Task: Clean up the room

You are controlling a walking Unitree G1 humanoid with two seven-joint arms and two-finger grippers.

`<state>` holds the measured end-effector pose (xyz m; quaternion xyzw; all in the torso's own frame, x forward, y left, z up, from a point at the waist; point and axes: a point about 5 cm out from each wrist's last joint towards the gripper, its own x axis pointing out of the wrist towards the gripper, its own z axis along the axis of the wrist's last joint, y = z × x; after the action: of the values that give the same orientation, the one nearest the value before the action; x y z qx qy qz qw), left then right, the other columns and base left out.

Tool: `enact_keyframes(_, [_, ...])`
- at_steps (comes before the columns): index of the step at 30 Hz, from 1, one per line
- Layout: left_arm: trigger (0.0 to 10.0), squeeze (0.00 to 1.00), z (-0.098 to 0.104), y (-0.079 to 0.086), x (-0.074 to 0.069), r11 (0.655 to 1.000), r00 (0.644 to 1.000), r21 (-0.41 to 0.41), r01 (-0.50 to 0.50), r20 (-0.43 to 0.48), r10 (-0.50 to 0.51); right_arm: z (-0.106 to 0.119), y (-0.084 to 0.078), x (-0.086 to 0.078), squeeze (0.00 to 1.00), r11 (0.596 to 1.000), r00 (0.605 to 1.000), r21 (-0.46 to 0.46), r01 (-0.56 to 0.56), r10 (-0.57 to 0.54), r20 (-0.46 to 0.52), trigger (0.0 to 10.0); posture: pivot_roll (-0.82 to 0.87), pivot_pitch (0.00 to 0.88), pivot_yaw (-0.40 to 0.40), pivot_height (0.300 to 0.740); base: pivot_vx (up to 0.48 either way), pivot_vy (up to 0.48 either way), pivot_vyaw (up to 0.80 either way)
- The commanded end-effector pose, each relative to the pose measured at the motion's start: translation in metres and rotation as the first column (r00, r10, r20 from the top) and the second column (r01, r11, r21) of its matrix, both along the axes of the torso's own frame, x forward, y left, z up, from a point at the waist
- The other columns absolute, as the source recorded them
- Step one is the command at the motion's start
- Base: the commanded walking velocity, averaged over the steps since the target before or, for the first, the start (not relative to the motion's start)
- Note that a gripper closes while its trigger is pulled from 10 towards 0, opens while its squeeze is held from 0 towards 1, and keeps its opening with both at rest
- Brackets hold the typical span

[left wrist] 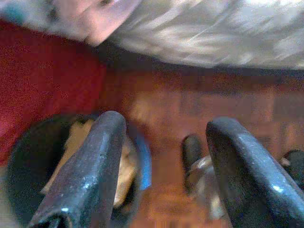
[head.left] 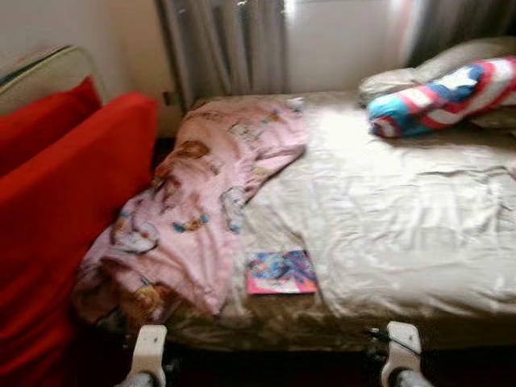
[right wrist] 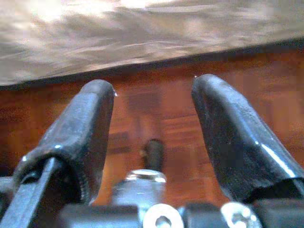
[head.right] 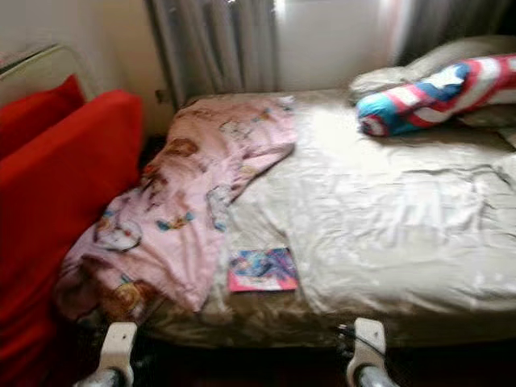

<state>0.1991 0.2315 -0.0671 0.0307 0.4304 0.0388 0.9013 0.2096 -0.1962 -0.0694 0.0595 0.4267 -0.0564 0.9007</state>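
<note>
Bed [head.left: 403, 234] ahead, under a cream cover, rumpled. Pink blanket [head.left: 201, 201] with cartoon prints heaped along the left side of it, running from near the head down to the foot corner, spilling over the edge by the red sofa [head.left: 64, 201]. Small bright book [head.left: 280, 272], pink and blue, flat on the cover near the foot edge, just beside the blanket's lower fold, maybe touching it. Long striped pillow [head.left: 451, 93] in red, white and blue at the far right, lying against pale pillows [head.left: 403, 76]. Grey curtains [head.left: 230, 48] behind the head of the bed, window glare between them.

Both arms low at the foot of the bed, wrists just in at the bottom of the head views. Left gripper [left wrist: 164, 166] wide open, nothing between the fingers [left wrist: 90, 166], hanging over a wooden floor [left wrist: 190, 104]; below it a dark round bin [left wrist: 28, 166] with a blue rim and something pale inside, red fabric alongside, blanket corner and bed edge beyond. Right gripper [right wrist: 154, 137] also spread wide and empty, over the same floor, with the edge of the cover beyond. Wrist pictures blurred; small dark shapes on the floor not readable.
</note>
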Motion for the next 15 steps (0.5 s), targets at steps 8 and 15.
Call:
enact_keyframes(8, [10.0, 0.00, -0.004, -0.002, -0.007, 0.998, 0.999, -0.037, -0.040, 0.002, 0.040, -0.023, 0.016, -0.046, 0.00, 1.000, 0.998, -0.002, -0.017, 0.017, -0.060, 10.0, 0.02, 0.015, 0.034, 0.740, 0.000, 0.000, 0.00])
enact_keyframes(15, [10.0, 0.00, -0.013, 0.004, -0.030, 0.998, 0.998, -0.032, -0.060, -0.026, 0.059, -0.025, 0.014, -0.051, 0.00, 1.000, 0.998, 0.001, -0.012, 0.012, -0.066, 10.0, 0.03, 0.000, 0.033, 0.740, 0.000, 0.000, 0.00])
